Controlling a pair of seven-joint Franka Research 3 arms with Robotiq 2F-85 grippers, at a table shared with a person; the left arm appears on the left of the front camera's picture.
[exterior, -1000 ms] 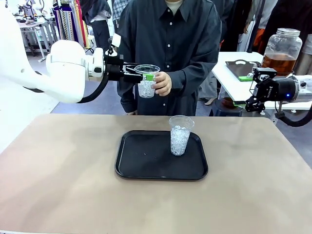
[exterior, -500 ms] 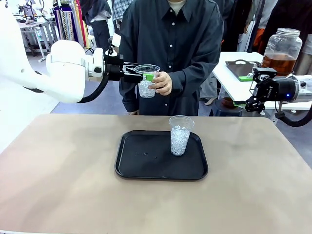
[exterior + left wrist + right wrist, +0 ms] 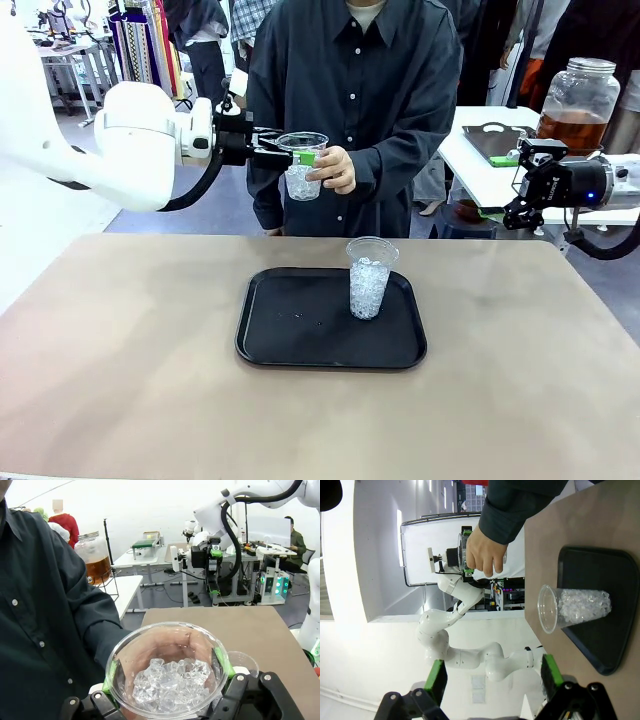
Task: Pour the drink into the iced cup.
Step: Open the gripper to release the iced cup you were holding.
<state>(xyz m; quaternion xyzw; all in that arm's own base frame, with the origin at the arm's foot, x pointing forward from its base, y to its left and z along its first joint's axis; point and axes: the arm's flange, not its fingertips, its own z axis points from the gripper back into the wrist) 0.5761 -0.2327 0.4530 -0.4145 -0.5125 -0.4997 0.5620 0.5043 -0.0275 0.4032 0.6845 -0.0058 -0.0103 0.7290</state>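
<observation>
Your left gripper (image 3: 299, 157) clasped an iced cup (image 3: 300, 181) a hand (image 3: 335, 170) also held, your right gripper (image 3: 494, 680) hung unclenched, and the drink (image 3: 568, 131) sat in its jar (image 3: 580, 88) at far right

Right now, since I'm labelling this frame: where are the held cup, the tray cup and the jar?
Held cup (image 3: 299, 183), front view, on its ice-filled body.
Tray cup (image 3: 368, 288), front view, on its iced middle.
Jar (image 3: 580, 98), front view, on its clear upper glass.
</observation>
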